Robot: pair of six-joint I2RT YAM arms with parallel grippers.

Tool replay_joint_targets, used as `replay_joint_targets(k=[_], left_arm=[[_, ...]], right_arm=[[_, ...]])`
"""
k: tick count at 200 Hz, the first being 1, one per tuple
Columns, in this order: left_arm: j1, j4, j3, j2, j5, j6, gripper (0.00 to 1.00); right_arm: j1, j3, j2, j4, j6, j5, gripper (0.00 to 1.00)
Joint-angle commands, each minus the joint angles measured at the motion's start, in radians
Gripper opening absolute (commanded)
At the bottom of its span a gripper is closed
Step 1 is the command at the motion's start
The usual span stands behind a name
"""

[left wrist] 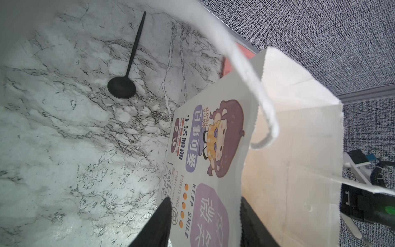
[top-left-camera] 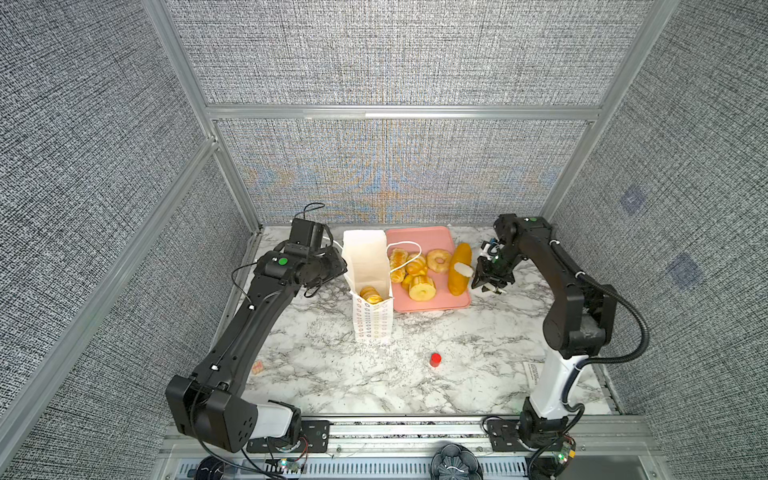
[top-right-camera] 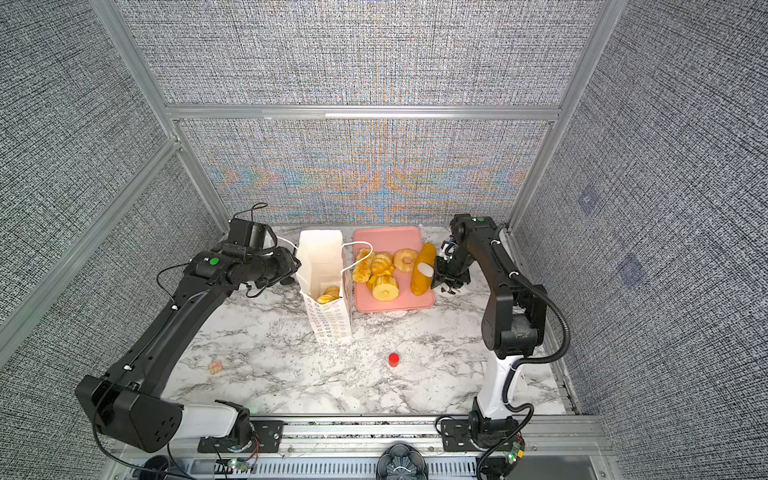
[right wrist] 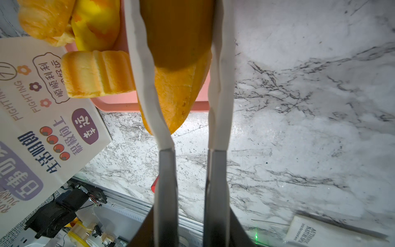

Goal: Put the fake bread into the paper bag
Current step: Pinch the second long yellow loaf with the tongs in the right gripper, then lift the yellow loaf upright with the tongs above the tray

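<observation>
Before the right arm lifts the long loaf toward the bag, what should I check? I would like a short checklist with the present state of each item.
1. Right claw closed on both sides of the long loaf: ok.
2. Grip firm enough for lifting: cannot tell.
3. Bag upright, mouth open: ok.
4. Left claw astride the bag's wall, steadying it: ok.
5. Cord handle clear of the path: not ok, it lies over the buns on the tray.

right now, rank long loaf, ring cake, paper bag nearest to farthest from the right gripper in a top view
1. long loaf, between the right gripper's fingers
2. ring cake, mid pink tray
3. paper bag, left of the tray
</observation>
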Motion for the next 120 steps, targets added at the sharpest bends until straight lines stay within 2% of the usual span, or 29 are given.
replay_joint_targets(k=[1, 37, 87, 120], left_arm=[[0.002, 0.011, 0.008, 0.002, 0.012, 0.012, 0.49], [0.002, 0.017, 0.017, 0.01, 0.035, 0.016, 0.4], [0.003, 0.03, 0.039, 0.026, 0.07, 0.018, 0.19], [0.002, 0.033, 0.042, 0.028, 0.082, 0.018, 0.08]], right_arm=[[-0.001, 0.003, -0.032, -0.017, 0.0, 0.001, 0.35], [-0.003, 0.015, -0.093, -0.032, 0.013, 0.002, 0.34], [-0.002, 0.065, -0.172, -0.058, 0.034, -0.033, 0.34], [-0.002, 0.092, -0.214, -0.055, 0.053, -0.094, 0.34]])
